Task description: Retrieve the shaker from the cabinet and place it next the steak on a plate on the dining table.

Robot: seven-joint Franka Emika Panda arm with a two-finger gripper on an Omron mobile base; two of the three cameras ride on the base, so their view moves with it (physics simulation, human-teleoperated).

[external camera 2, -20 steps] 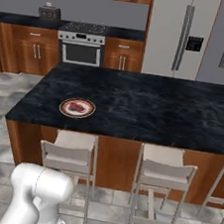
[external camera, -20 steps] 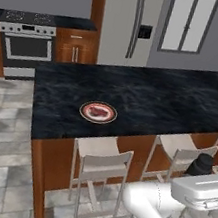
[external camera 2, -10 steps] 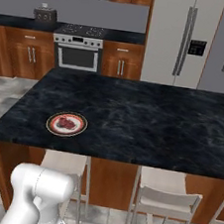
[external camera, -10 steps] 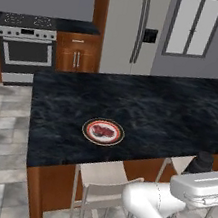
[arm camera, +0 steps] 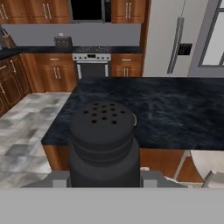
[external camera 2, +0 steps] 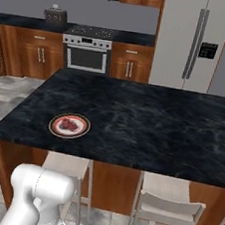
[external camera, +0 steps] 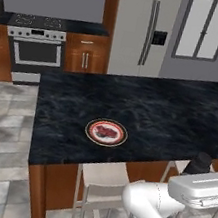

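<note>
Shaker, black with a holed top, stands upright between the gripper's fingers, which are clamped tight on its sides, off the near edge of the dining table. On that table's left part sits the plate with the steak. Stools stand along the near side.

Even, soft rendered light — no hard shadows, and no source can be made out. The dining table shows faint pale marbling, no glare. Textures look slightly blurred — edges undistorted.
</note>
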